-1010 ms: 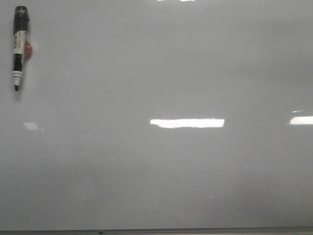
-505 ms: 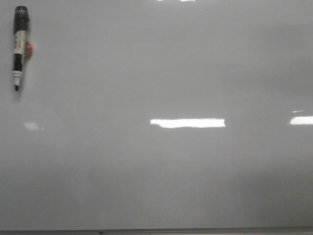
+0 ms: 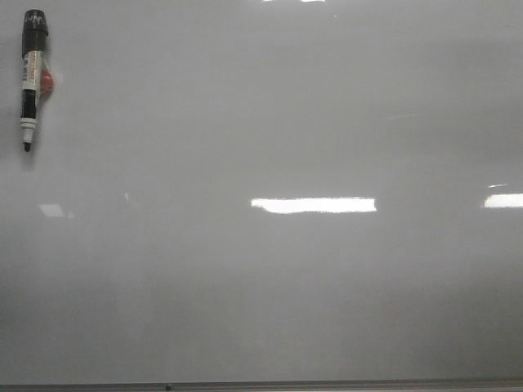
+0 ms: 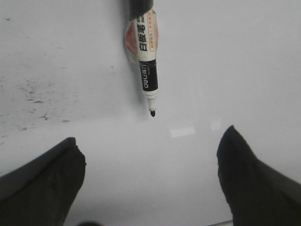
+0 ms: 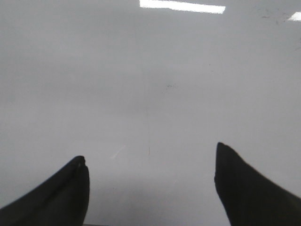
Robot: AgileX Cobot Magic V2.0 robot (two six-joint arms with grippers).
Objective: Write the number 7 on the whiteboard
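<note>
marker (image 4: 146, 66) light, stiff, slick barrel; likely stuck on whiteboard (image 3: 310, 122); grip mid-barrel. left gripper (image 4: 150, 174), right gripper (image 5: 150, 186) jaws wide, empty.

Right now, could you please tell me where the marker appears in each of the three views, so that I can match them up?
Front view: the marker sits at the far upper left of the whiteboard, tip down.
Left wrist view: it is at the top centre, tip toward the open left gripper.
Right wrist view: not in it; only board and the open right gripper.
Shared landmark: the red patch beside the marker's barrel, in both views showing it.
</note>
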